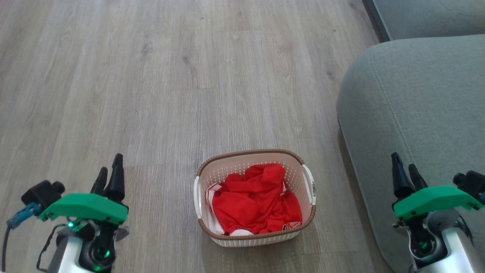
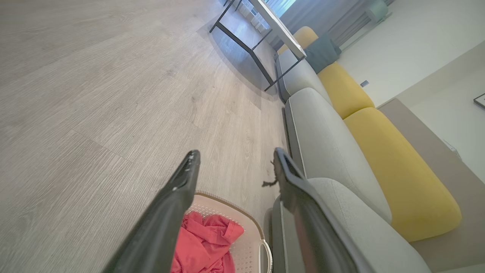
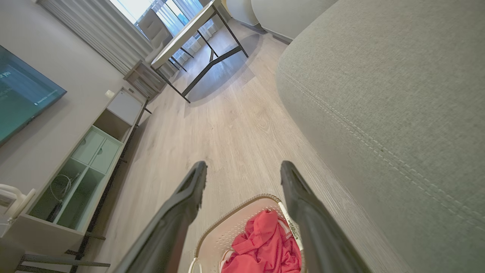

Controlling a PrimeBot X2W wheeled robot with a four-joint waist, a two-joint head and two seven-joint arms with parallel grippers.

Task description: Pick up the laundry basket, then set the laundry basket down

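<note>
Both pale silver forearms [image 1: 65, 257] carry a bright green plate [image 1: 86, 206], long dark tapered jaws and a small black camera [image 1: 41, 192].

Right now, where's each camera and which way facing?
Head: up top, facing down at the cream perforated plastic laundry basket with brown rim on grey wood-look floor; left gripper, right gripper at bottom corners.
Left wrist: on the left arm, along its open fingers, over the basket, along the grey sofa.
Right wrist: on the right arm, along its open fingers, toward a dark-legged table.
All share the basket's red cloth.
</note>
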